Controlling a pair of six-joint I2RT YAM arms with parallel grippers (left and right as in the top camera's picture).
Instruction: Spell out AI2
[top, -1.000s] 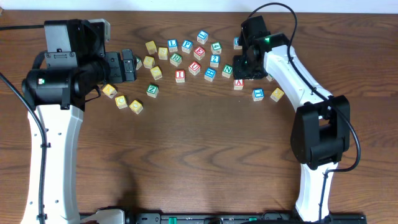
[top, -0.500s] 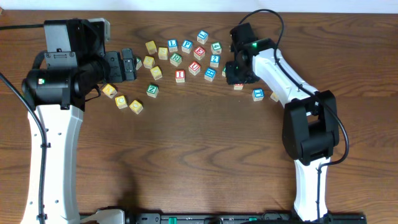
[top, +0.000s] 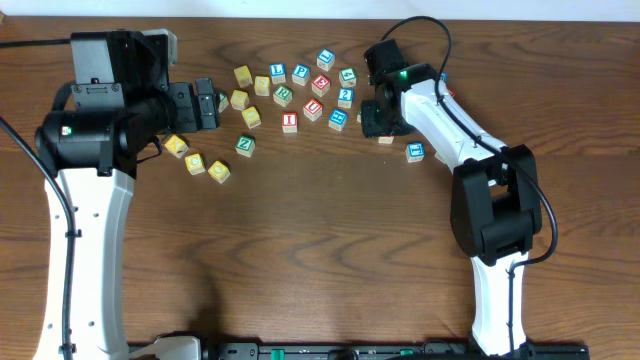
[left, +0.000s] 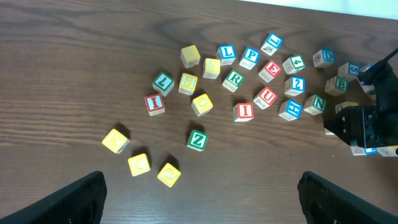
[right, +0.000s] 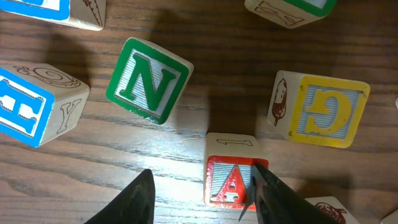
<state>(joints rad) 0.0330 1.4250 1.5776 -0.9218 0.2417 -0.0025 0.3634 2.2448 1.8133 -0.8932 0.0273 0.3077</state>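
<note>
The red A block lies on the table between my right gripper's open fingers, hard against the right finger, which overlaps its right edge. In the overhead view the right gripper hangs over the right end of the block cluster, and only a sliver of the A block shows. The red I block and the blue 2 block sit in the cluster; they also show in the left wrist view as the I block and the 2 block. My left gripper is open and empty, high at the left.
A green N block, a yellow G block and a blue block crowd the A block. Several more letter blocks lie scattered across the far middle of the wooden table. Yellow blocks lie near the left gripper.
My right gripper has moved left and come down over the A block, which was in plain view before. The left arm has not moved.
</note>
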